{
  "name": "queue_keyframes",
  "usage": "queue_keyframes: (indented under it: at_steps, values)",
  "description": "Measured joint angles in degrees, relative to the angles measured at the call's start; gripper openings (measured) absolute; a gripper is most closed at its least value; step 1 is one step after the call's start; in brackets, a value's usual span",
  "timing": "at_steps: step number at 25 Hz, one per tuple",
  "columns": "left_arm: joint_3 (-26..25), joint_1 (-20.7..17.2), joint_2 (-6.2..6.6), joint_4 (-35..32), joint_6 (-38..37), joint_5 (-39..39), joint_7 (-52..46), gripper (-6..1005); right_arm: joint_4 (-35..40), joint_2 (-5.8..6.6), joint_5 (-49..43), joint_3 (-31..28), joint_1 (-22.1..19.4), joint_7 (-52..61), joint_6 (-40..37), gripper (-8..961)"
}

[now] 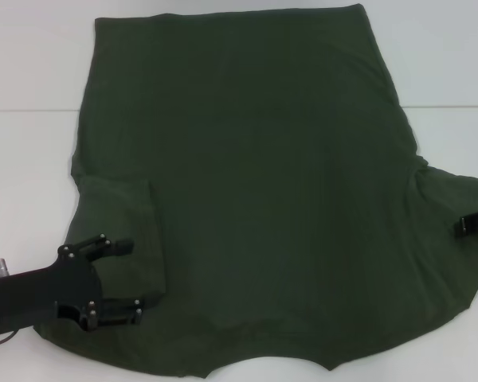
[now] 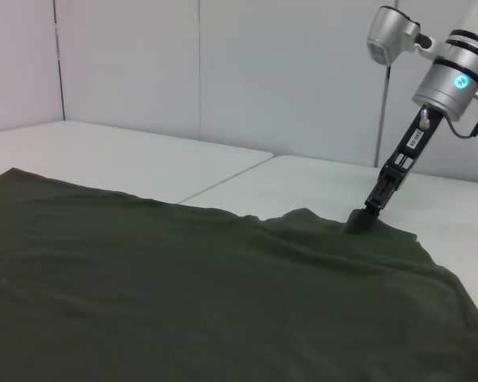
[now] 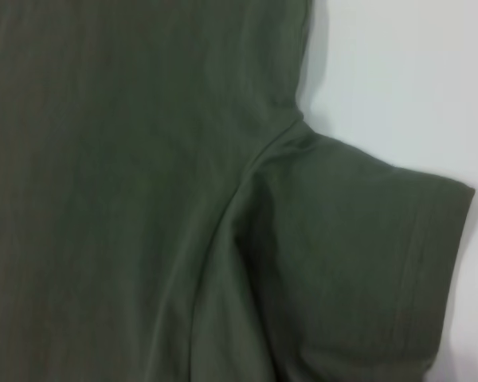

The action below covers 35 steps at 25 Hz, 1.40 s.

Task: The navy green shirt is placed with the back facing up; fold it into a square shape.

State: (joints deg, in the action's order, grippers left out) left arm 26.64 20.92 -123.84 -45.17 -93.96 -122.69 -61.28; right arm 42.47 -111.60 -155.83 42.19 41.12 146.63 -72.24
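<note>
The navy green shirt [image 1: 263,199] lies spread on the white table, plain back up, hem at the far side. Its left sleeve [image 1: 119,231] is folded inward onto the body. My left gripper [image 1: 135,276] hovers open at the near left, over the folded sleeve, with nothing between its fingers. My right gripper [image 1: 474,221] sits at the right edge, on the outspread right sleeve [image 1: 454,199]. The left wrist view shows the right gripper [image 2: 365,216] with its tip down on the sleeve cloth. The right sleeve [image 3: 366,263] lies mostly flat, creased at the armpit.
Bare white table [image 1: 32,159] surrounds the shirt on the left, right and far sides. A seam between two table tops [image 1: 24,110] runs across. White walls [image 2: 223,64] stand behind the table.
</note>
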Motion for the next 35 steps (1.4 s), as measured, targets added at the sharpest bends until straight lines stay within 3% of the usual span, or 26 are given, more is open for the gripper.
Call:
queue_keyframes:
  at_steps: [21, 31, 35]
  values:
    - [-0.10, 0.00, 0.00, 0.05, 0.07, 0.00, 0.02, 921, -1.62, 0.46, 3.52, -0.66, -0.06, 0.21, 0.23, 784]
    - [-0.09, 0.00, 0.00, 0.09, 0.10, 0.00, 0.02, 921, -2.18, 0.48, 2.34, -0.22, -0.19, 0.29, 1.65, 675]
    - [-0.09, -0.09, 0.00, 0.07, 0.10, 0.00, 0.02, 921, -0.04, -0.42, 2.38, -0.29, -0.46, -0.75, 0.96, 609]
